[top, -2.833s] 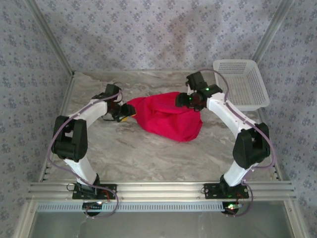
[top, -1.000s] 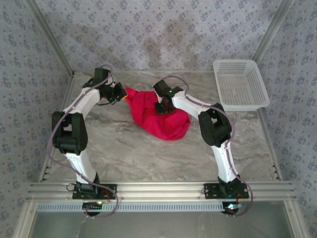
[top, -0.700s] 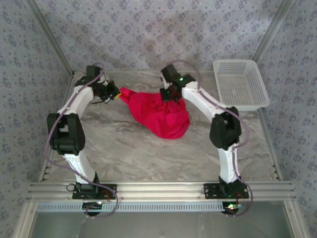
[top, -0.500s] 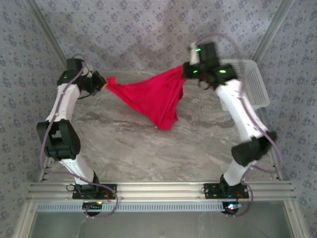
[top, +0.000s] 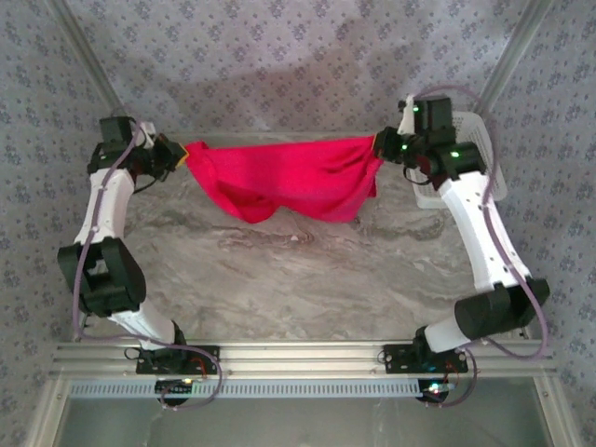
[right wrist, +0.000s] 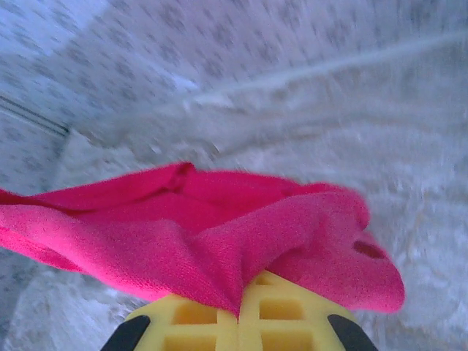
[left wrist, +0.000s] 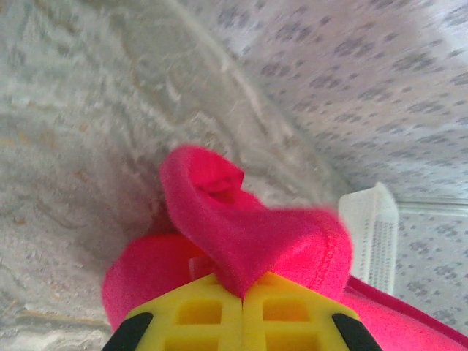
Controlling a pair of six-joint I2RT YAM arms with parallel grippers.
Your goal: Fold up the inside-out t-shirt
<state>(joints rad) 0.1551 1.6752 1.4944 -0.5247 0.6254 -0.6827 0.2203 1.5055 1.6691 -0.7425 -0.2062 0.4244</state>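
Our left gripper (top: 177, 155) at ten o'clock, right gripper (top: 380, 145) at two; both pinch tight the t-shirt (top: 279, 175) stretched between.

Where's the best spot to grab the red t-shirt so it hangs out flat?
Grab the t-shirt by the two ends of its top edge, from the outer sides: the left hand pinches one end, the right hand the other. That edge is pulled straight between them, and the loose cloth sags below.
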